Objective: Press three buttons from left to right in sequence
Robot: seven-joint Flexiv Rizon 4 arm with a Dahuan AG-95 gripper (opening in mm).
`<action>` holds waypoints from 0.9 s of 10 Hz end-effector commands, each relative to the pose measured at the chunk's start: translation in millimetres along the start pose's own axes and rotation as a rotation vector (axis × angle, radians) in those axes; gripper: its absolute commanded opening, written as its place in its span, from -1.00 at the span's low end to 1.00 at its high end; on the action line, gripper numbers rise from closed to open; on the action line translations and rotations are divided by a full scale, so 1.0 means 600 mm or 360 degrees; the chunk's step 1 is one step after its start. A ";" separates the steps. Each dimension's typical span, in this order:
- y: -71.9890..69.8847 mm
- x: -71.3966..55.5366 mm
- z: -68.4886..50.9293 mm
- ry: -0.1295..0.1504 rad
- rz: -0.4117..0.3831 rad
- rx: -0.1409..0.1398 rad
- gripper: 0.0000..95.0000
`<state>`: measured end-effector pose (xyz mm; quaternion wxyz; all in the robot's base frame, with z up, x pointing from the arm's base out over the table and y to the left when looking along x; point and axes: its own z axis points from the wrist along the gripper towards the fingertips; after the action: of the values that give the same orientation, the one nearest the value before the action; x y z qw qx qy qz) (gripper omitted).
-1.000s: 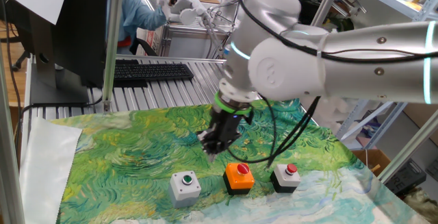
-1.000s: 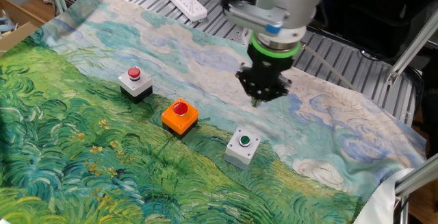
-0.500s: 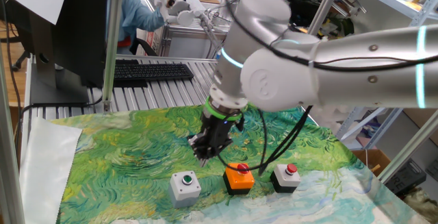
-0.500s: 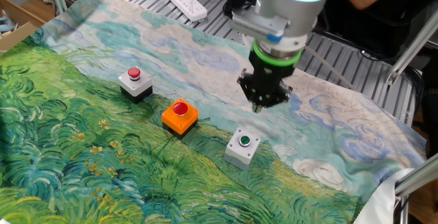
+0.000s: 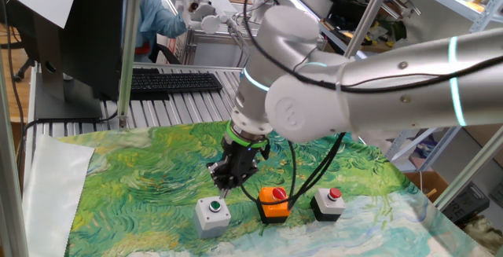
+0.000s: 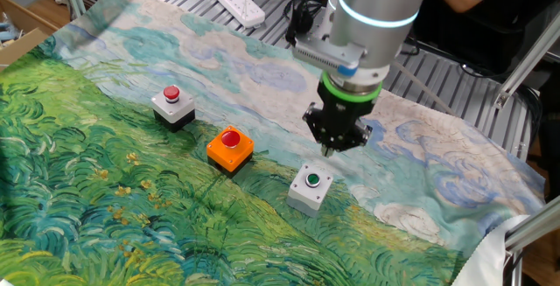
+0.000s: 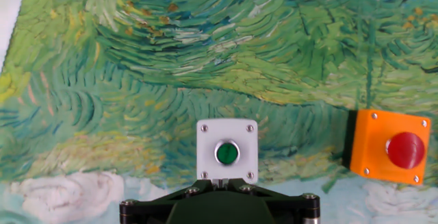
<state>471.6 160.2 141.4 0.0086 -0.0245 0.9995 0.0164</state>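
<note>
The tool (image 5: pixel 223 183) is moving leftward and lower, now hovering just above and behind the grey button (image 5: pixel 212 214), first in line on the worktop (image 5: pixel 126 178); its fingers are closed. The orange button (image 5: pixel 273 203) and grey-and-black button (image 5: pixel 328 203) are waiting untouched, so the sequence is likely just starting.

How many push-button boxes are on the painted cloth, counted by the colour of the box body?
Light grey square box with green cap: 1
Orange square box with red cap: 1
Light grey and black square box with small red cap: 1
Total: 3
</note>
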 end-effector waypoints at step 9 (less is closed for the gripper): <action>-0.008 -0.020 0.060 -0.0014 0.0028 0.0007 -1.00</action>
<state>485.4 157.8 103.7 0.0129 -0.0148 0.9997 0.0144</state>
